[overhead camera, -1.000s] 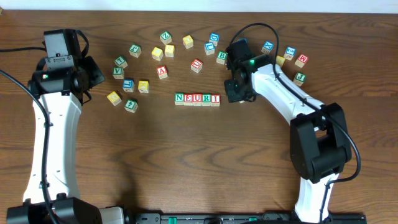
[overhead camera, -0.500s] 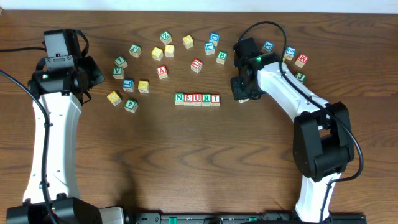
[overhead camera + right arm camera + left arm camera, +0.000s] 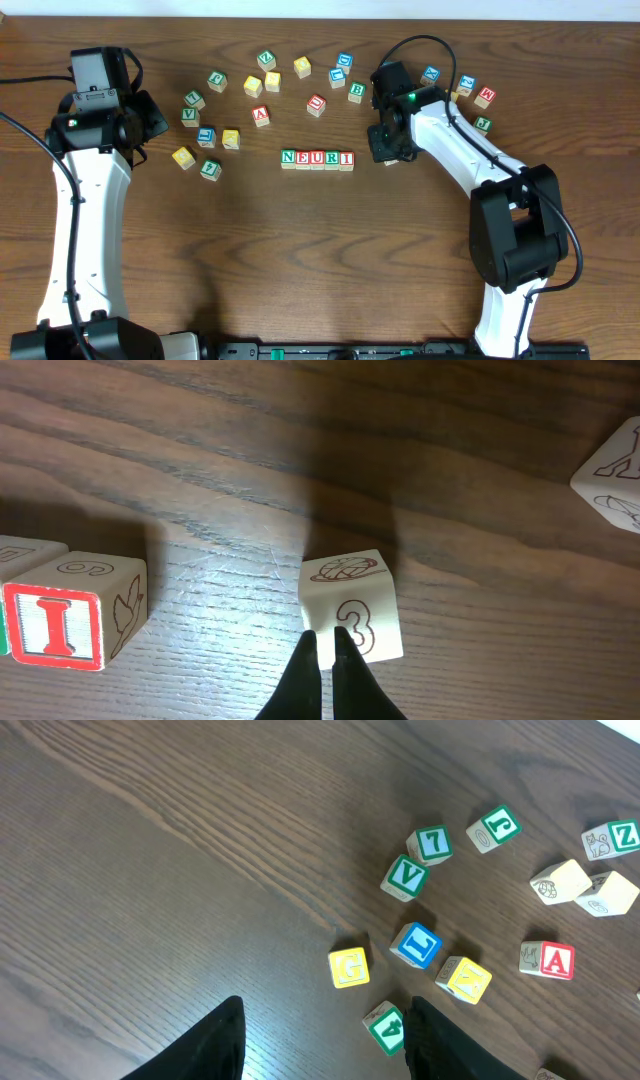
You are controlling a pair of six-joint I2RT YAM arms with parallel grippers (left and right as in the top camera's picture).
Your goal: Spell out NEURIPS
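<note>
The right gripper (image 3: 322, 652), fingers pinched together, has edged slightly left against a pale wooden cube (image 3: 350, 600); the left gripper (image 3: 325, 1042) gapes over the grained table (image 3: 150, 870).

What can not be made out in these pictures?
Right wrist: the 3 cube shows only a 3 and a drawing; its other faces are hidden.
Right wrist: the neighbour cube left of the I cube is cut off by the frame edge.
Overhead: the right gripper covers the 3 cube.

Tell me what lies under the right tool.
A wooden cube showing a 3 and a drawing, apart from the I cube. Overhead, the right tool mostly covers it.
</note>
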